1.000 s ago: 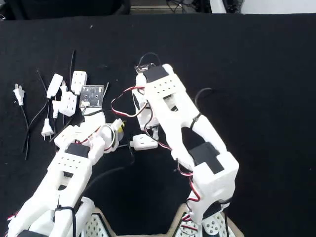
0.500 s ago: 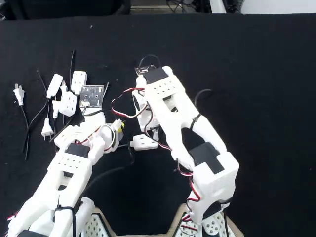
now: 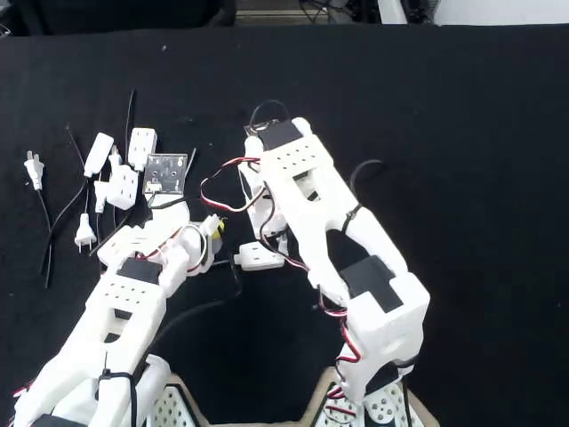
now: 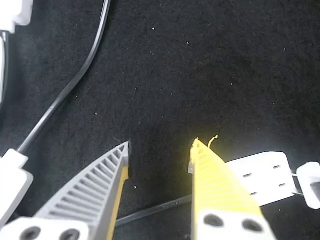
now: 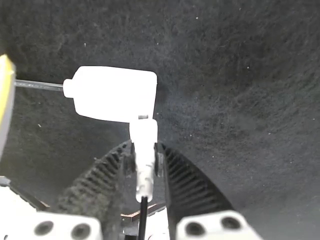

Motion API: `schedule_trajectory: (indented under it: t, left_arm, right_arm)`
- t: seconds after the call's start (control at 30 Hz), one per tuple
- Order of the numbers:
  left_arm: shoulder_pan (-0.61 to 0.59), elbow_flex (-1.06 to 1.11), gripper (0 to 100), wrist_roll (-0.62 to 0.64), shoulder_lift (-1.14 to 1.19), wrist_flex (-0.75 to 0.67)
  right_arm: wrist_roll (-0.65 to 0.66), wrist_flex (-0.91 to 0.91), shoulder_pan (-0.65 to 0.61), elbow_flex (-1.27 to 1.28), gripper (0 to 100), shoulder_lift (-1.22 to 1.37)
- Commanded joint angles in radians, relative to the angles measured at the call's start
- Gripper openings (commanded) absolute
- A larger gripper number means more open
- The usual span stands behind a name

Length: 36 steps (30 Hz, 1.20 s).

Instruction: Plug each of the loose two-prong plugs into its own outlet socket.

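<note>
Two loose plugs (image 3: 34,169) (image 3: 84,233) | right claw (image 5: 144,150) clamps third plug (image 5: 143,134) | left claw (image 4: 159,150) apart, empty

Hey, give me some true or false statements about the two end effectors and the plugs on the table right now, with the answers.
1. The right end effector is closed on a white plug. True.
2. The left end effector holds a plug. False: it is open with nothing between its fingers.
3. The held plug's front end sits against a white socket block. True.
4. Every plug is plugged in. False: one loose plug and a second loose plug lie on the black table.
</note>
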Motion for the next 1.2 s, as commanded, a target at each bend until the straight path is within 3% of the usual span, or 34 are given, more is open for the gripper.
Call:
schedule_trajectory:
  t: [0.0, 0.4, 1.17]
  left_arm:
    - [0.008, -0.01, 20, 0.011, -0.017, -0.008]
    - [0.007, -0.01, 20, 0.011, -0.017, -0.008]
    - [0.007, -0.01, 20, 0.011, -0.017, -0.008]
  right_arm:
    - [-0.005, 0.011, -0.018, -0.059, 1.1, 0.03]
    - [-0.014, 0.038, -0.02, -0.16, 1.1, 0.082]
    - [-0.055, -0.021, -0.018, -0.084, 1.1, 0.084]
